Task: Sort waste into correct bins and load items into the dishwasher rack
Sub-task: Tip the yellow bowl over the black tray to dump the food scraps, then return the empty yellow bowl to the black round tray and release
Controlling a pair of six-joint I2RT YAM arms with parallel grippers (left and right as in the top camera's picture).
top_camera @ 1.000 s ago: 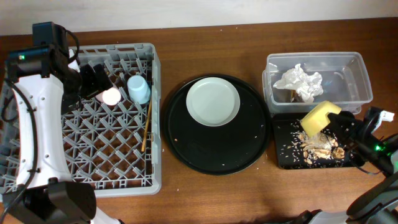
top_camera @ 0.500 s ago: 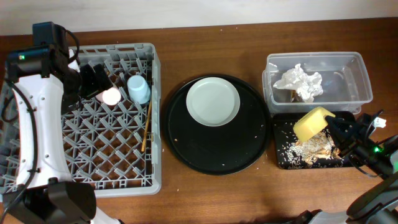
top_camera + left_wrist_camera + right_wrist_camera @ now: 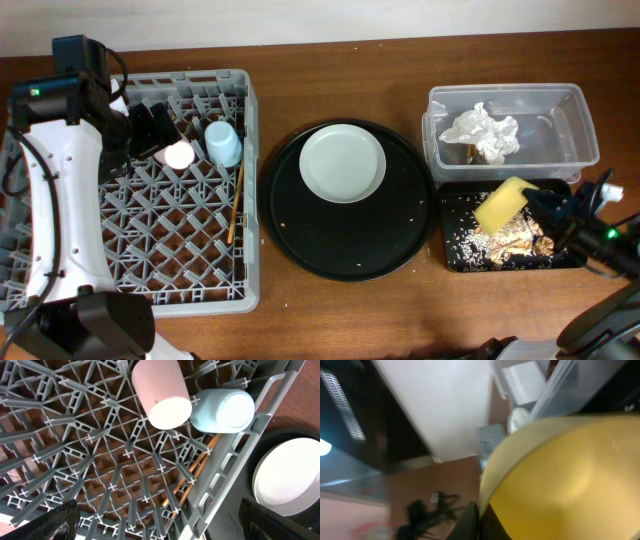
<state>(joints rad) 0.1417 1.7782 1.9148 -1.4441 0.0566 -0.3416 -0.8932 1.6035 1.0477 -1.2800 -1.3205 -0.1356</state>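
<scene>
Small pink cup [image 3: 179, 154], small blue cup [image 3: 223, 143] and thin wooden chopsticks [image 3: 236, 200] are in the grey pegged crate [image 3: 200, 270]. My right gripper [image 3: 541, 199] pinches the yellow bowl [image 3: 503, 204] over the shallow black tray [image 3: 452, 262], left gripper [image 3: 152, 128] wide and empty. Pale round plate [image 3: 343, 162] isn't loaded yet.

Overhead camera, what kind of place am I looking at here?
Probably a robot test bench staged as a dish-clearing station: a wooden table holding a grey dishwasher rack, a clear waste tub and a black scrap tray.
</scene>
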